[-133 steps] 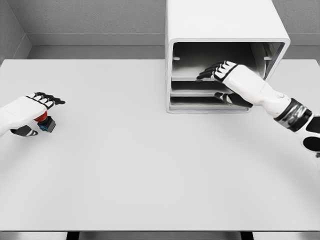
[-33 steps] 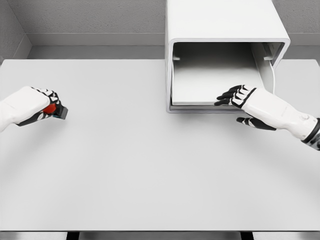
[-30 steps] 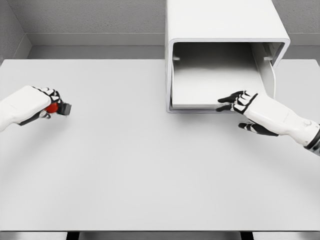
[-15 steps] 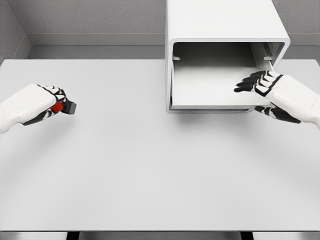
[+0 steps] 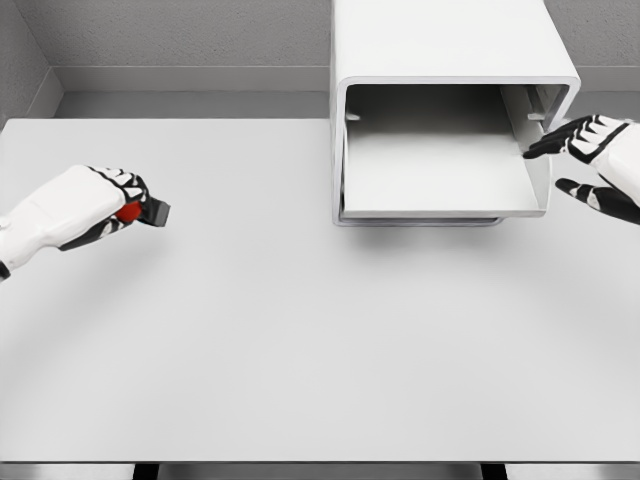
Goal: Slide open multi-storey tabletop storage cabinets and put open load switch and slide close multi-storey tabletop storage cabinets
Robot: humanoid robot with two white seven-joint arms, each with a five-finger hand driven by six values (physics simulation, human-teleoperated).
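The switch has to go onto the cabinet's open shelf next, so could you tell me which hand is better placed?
Left: the left hand already grips the switch. The right hand is open and empty beside the cabinet.

Bright, even, diffuse render, sharp throughout, no glare or blur, soft shadow under cabinet (image 5: 440, 60) front on table (image 5: 300, 330), cabinet interior shaded grey toward the top

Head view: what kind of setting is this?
Likely a simulated tabletop test cell, not a real room. A plain white table stands against bare grey walls; on it only a white storage cabinet with a drawer slid out, and the left hand gripping a red-and-black switch.
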